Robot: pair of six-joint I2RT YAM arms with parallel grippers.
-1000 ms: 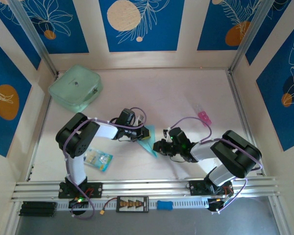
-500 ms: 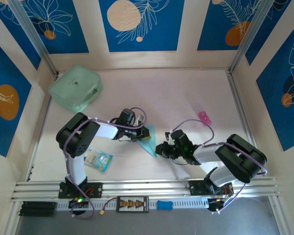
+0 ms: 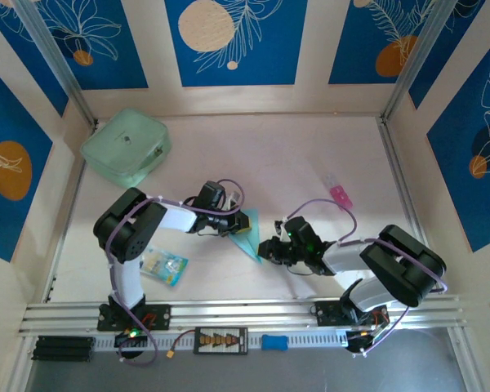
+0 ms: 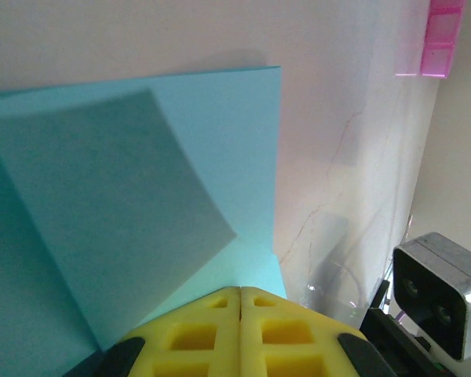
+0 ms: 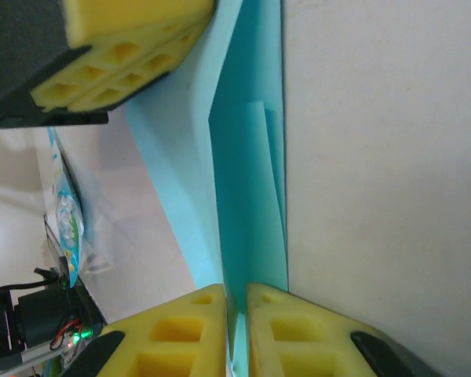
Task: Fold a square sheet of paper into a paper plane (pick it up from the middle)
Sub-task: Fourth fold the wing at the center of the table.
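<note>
Right pincer crept closer, now part open around paper sheet.

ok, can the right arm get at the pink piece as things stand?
Probably not yet: the right pincer is part open around the blue paper, which the left pincer clamps. Nothing lies between it and the pink piece, so once it backs off, likely yes.

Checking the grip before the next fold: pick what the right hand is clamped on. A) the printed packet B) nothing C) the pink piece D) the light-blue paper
B: the right hand is part open around the edge of the folded light-blue paper.
</note>
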